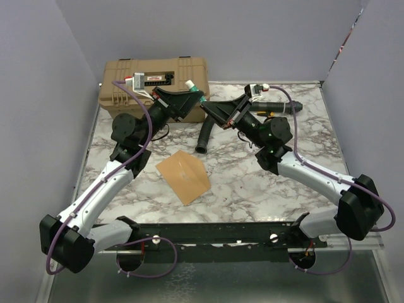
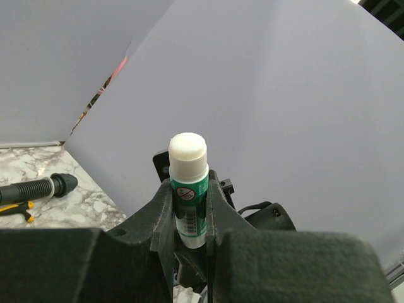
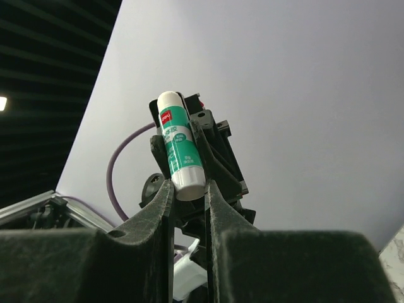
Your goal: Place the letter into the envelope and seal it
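The orange-tan envelope (image 1: 183, 177) lies flat and askew on the marble table (image 1: 252, 183), in front of both arms. The letter is hidden. A green and white glue stick (image 1: 191, 86) is held in the air over the back of the table. My left gripper (image 1: 194, 95) is shut on its green body (image 2: 189, 202), with one white end sticking up past the fingers. My right gripper (image 1: 207, 108) meets it from the right, shut on the lower white end (image 3: 189, 184). Neither gripper is near the envelope.
A tan toolbox (image 1: 154, 79) stands at the back left, just behind the left gripper. A black hose (image 1: 205, 136) lies below the grippers. A black ribbed tube and a yellow and black tool lie at the back right. Grey walls close in three sides.
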`<state>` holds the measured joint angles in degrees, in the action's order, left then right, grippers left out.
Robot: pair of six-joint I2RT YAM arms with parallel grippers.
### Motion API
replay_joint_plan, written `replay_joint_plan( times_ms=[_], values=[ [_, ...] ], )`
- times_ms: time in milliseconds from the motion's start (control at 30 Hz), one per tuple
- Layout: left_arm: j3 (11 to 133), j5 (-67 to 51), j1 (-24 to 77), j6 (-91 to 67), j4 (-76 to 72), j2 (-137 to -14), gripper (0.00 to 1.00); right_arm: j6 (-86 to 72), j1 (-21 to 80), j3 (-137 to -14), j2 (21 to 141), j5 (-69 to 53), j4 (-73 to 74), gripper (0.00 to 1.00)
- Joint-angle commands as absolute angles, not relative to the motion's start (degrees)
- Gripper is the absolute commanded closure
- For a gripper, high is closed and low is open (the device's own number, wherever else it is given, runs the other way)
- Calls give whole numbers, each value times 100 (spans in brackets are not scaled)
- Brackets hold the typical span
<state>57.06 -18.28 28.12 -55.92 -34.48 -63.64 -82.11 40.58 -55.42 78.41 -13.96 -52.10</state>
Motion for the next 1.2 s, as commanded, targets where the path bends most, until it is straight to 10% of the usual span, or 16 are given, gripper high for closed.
replay_joint_plan(
  times_ms=[0, 100, 267, 633, 1167],
  values=[
    [5592, -1803, 2755, -5347, -3480, -6140, 100, -8290, 3880, -5694, 7763, -1206, -5736, 87],
    [5590, -1721, 2753, -5416, -3413, -6135, 100, -7108, 3883, -5812, 7460, -1223, -5177, 53],
    [5779, -1467, 2760, -5778, -2947, -6167, 100, -5220, 3884, -5793, 7000, -1031, -4456, 33],
    [6109, -1327, 2755, -7444, -2488, -6345, 100, -701, 3939, -6691, 7167, -2247, -3274, 29],
    [5889, -781, 2760, -7889, -2643, -6143, 100, -57, 4171, -7181, 7667, -2136, -3147, 29]
  ],
)
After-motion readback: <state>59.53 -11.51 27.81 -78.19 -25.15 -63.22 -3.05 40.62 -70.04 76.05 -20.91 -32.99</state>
